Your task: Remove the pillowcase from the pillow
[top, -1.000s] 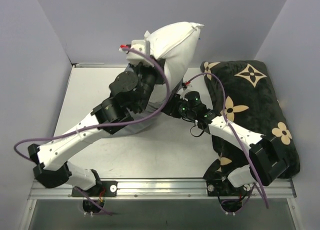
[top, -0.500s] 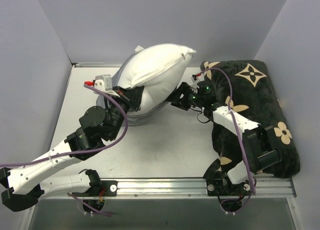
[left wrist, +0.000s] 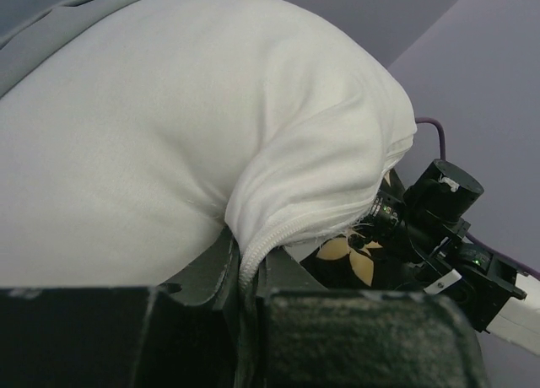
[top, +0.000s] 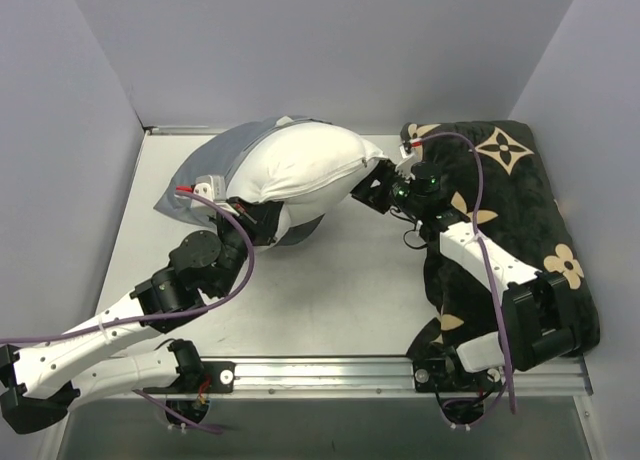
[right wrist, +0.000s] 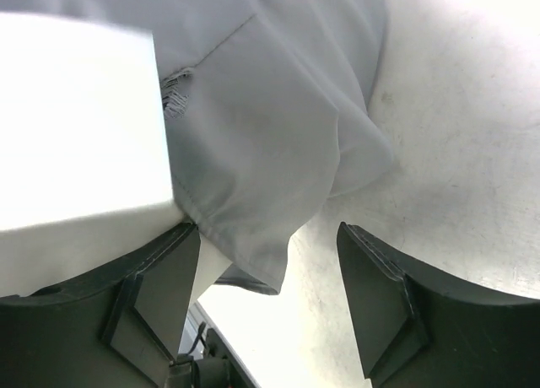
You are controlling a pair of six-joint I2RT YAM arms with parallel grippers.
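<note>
Worktop (top: 340, 290) carries the white pillow (top: 300, 165) at the back, long axis left to right, with the grey pillowcase (top: 200, 180) trailing off its left end and underneath. Left pincer (left wrist: 245, 295) is clamped on the pillow's seam. Right pincer (right wrist: 270, 261) is open, grey cloth loose beyond its jaws.

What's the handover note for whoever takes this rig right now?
Left gripper: shut on the pillow at its zip seam.
Right gripper: open, pillowcase fabric hanging loose beyond its jaws, not pinched.
Done: most of the pillow is bare; the pillowcase is bunched behind and under its left end on the table.
Left: pull the pillowcase fully clear. Whether that end of the pillow sits inside it cannot be told.
</note>
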